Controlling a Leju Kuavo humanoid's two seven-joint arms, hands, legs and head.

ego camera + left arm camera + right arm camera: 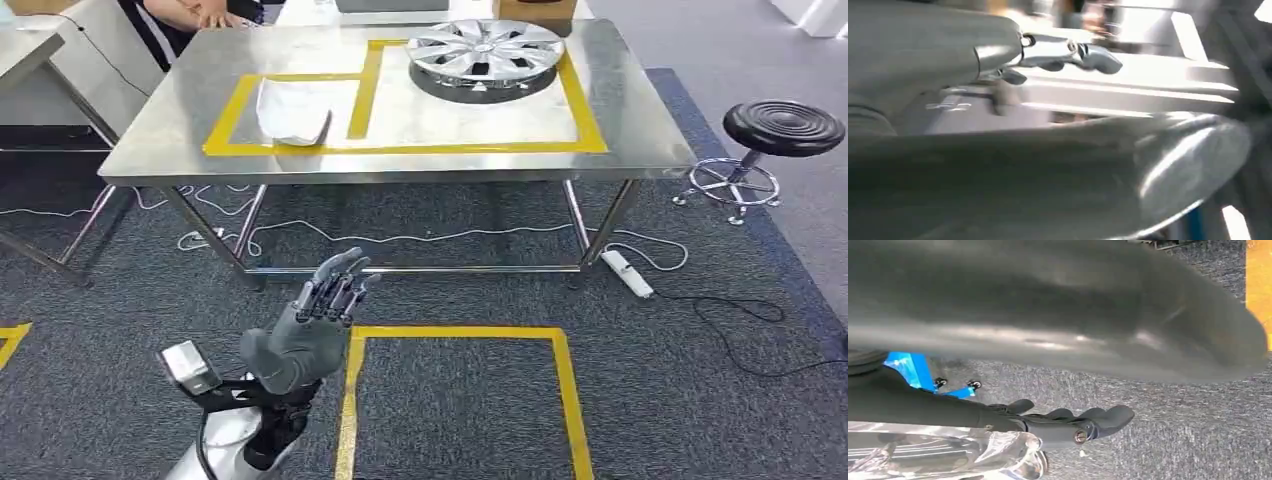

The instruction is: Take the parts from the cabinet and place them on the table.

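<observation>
Carpet (1173, 440) under right hand (1088, 422)

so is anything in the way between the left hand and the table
Nothing visible. The left hand is raised and empty over bare carpet, short of the table. Loose cables lie on the floor under the table. On top, the wheel cover and a white part already sit in the taped zones.

Left hand (305, 335): grey moulded palm cover, darker segmented fingers (335, 285) with metallic links. Silver forearm (215, 440) below it, black bracket and black cable at wrist, small grey camera box (188, 365) mounted on its left. Right hand (1058, 330): thick grey thumb, dark fingers (1088, 422), one visible screw (1079, 436).
</observation>
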